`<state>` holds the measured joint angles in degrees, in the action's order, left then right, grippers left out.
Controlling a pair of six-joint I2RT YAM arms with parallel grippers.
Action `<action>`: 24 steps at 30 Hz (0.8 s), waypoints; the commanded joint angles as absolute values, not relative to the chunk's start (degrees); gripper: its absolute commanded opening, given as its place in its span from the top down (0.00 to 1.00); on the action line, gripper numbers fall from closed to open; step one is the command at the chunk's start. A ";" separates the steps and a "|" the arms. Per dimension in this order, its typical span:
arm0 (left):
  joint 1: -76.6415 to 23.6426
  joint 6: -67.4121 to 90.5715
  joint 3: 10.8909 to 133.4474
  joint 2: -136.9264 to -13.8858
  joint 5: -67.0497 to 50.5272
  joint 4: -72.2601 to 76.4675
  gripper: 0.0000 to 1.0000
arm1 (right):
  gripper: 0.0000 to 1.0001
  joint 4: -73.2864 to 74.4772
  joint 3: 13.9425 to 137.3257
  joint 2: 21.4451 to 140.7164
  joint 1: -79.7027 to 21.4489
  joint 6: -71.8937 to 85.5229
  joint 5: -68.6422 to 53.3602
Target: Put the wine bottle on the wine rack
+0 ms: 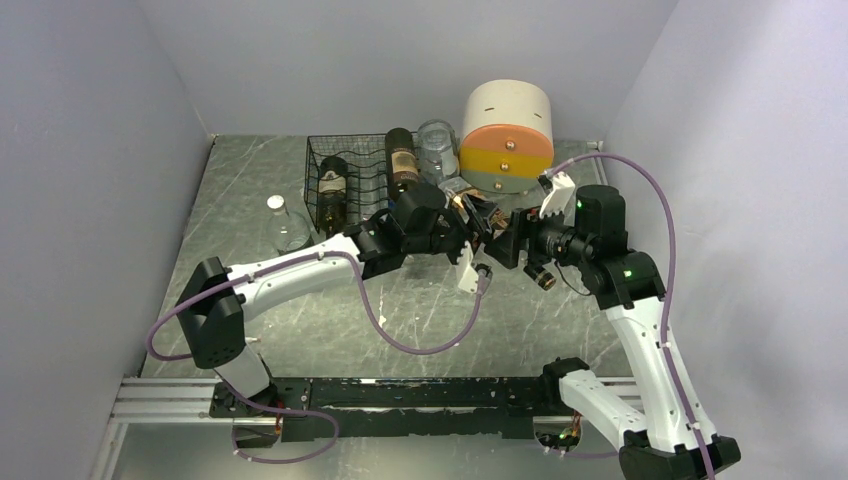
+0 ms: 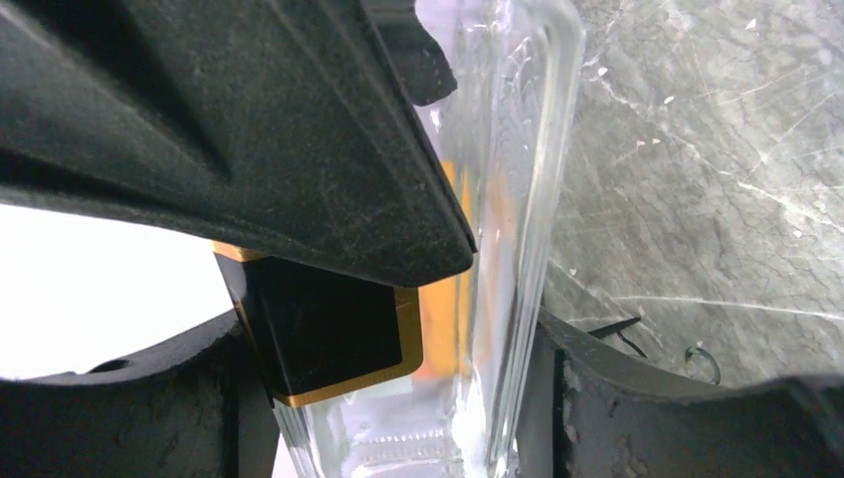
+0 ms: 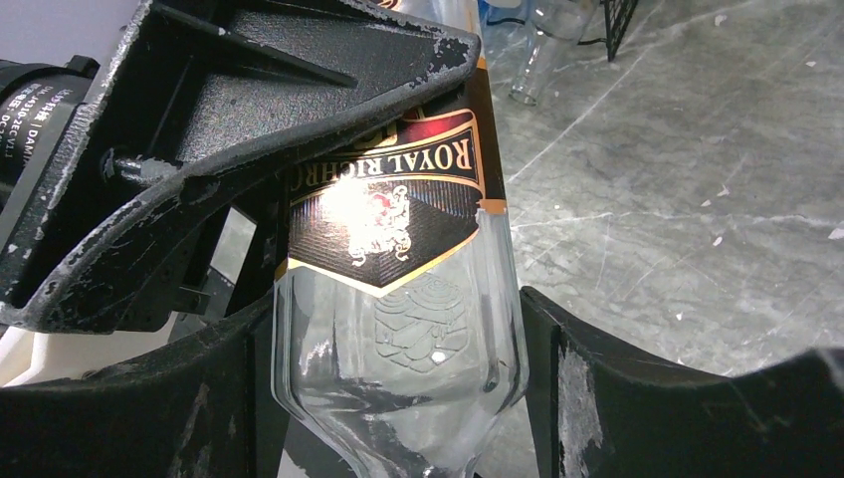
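Observation:
A clear glass wine bottle (image 1: 470, 205) with a black and gold label is held above the table between both arms, right of the rack. My left gripper (image 1: 458, 218) is shut on the bottle's lower body (image 2: 498, 299). My right gripper (image 1: 506, 238) is shut on its shoulder below the label (image 3: 398, 329). Each gripper's dark body crosses the other's wrist view and hides part of the bottle. The black wire wine rack (image 1: 345, 185) stands at the back left of centre and holds two dark bottles and a clear one.
A round cream, orange and yellow drawer unit (image 1: 507, 135) stands close behind the grippers. A clear bottle (image 1: 283, 222) stands upright on the table left of the rack. Grey walls close in both sides. The rack's corner (image 3: 617, 20) shows in the right wrist view.

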<state>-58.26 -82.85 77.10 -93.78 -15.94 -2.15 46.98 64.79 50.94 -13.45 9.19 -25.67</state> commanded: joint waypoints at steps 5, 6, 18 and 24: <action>-58.02 -75.55 74.10 -88.06 -16.81 14.68 0.00 | 1.00 42.45 67.01 49.16 -13.62 12.63 -21.47; -58.01 -73.98 73.57 -87.57 -16.75 14.49 0.00 | 1.00 41.57 67.28 48.94 -13.58 13.24 -21.01; -58.01 -35.87 55.26 -76.13 2.93 30.57 0.00 | 1.00 30.78 66.76 50.18 -13.63 18.43 -17.60; -57.07 -5.25 61.96 -73.37 29.91 15.56 0.00 | 1.00 23.47 66.52 52.70 -13.73 22.29 -19.09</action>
